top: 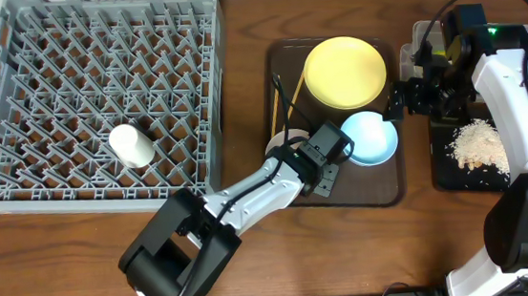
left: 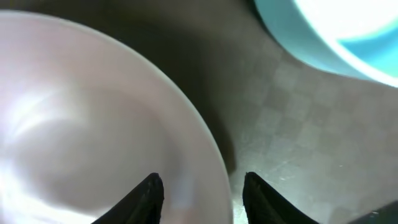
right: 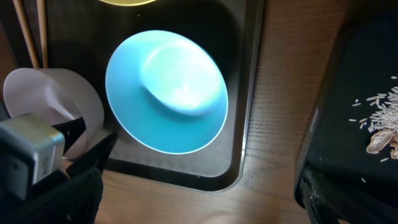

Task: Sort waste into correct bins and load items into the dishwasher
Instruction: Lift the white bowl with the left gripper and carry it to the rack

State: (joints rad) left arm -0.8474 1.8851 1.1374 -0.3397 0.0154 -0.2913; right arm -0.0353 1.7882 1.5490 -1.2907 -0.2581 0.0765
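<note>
- The left end effector [left: 202,196] stands part-way closed astride the rim of the white bowl [left: 93,124]. One finger [left: 146,199] is inside the bowl and the other is outside, over the brown tray [top: 383,190].
- Whether its pads press on the bowl's wall I cannot tell; the bowl sits on the tray floor at the tray's near left corner.
- The right end effector [top: 404,102] is spread wide and holds nothing. It hangs over the strip of desk [top: 369,254] between the brown tray's right edge and the black tray [top: 443,166].
- The blue bowl [right: 168,93] sits just beside the white bowl, near the brown tray's near right corner, with a narrow gap of tray floor between the two.
- The yellow plate [top: 345,71] fills the tray's far right part, close behind the blue bowl.
- The chopsticks [top: 278,108] lie along the tray's left edge, just behind the white bowl.
- The dish rack [top: 95,76] takes the desk's far left corner; a white cup [top: 132,145] lies on its side near the rack's near edge, and the other pegs are free.
- Rice crumbs [top: 479,143] are heaped in the black tray by the desk's right edge.
- The clear tub [top: 419,37] behind that tray is mostly hidden by the right arm.
- Bare desk runs along the near edge, crossed by the left arm.
</note>
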